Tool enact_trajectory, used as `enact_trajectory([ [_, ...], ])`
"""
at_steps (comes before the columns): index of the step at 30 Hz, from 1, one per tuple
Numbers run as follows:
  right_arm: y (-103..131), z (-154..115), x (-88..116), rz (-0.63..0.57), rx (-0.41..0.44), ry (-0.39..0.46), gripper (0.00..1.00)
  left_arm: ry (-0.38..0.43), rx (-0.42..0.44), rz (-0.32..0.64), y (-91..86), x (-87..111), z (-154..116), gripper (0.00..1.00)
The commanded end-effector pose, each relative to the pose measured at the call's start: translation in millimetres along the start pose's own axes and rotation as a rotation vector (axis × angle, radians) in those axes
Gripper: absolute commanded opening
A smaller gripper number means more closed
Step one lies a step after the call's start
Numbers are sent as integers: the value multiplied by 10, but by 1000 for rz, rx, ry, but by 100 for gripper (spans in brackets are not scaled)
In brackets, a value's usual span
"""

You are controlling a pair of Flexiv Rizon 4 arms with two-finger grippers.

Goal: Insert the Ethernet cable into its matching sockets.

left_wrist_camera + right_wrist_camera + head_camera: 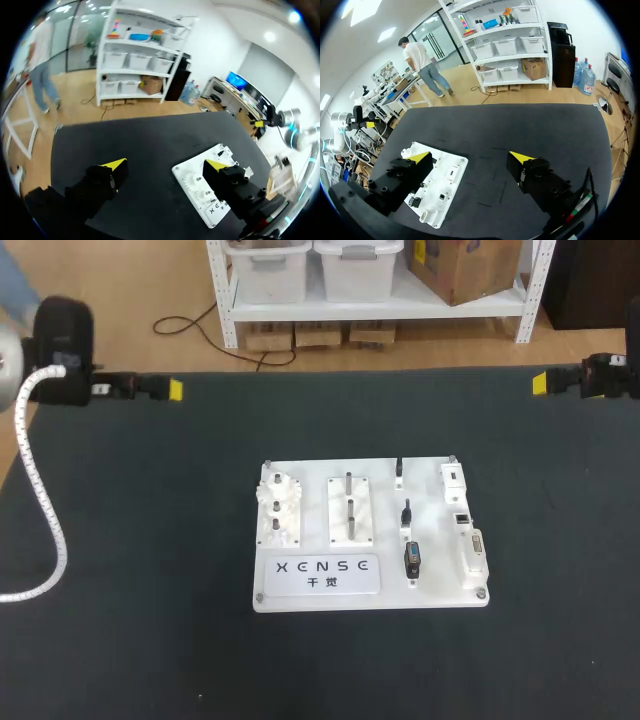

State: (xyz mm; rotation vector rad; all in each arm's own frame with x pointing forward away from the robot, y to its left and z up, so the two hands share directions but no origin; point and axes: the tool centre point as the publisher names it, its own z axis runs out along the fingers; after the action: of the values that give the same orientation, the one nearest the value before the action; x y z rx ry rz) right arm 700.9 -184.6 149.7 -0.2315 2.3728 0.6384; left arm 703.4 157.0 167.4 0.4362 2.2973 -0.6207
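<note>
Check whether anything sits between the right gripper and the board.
Nothing visible does. The right gripper hangs open at the far right corner of the mat, and only bare mat lies between it and the board.

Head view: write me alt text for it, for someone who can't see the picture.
A white board with pegs, sockets and a small black connector lies mid-table on a dark mat. The left gripper and right gripper hang over the table's far corners, both well apart from the board.
</note>
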Motion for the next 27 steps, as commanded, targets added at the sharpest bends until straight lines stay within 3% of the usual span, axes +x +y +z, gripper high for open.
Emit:
enact_trajectory([
  [1, -3, -4, 1, -1, -2, 1, 100, -66, 381, 418, -100, -115, 205, 100],
  [8, -3, -4, 1, -1, -2, 1, 100, -78, 698, 738, -486, -132, 416, 100],
  [13, -3, -4, 1, -1, -2, 1, 100, -114, 900, 963, -722, 2, 487, 100],
  [19, -3, -4, 1, -1, -2, 1, 100, -105, 960, 1121, -922, 210, 538, 100],
  [27, -3, -4, 1, -1, -2, 1, 100, -12, 889, 1175, -1108, 505, 586, 100],
])
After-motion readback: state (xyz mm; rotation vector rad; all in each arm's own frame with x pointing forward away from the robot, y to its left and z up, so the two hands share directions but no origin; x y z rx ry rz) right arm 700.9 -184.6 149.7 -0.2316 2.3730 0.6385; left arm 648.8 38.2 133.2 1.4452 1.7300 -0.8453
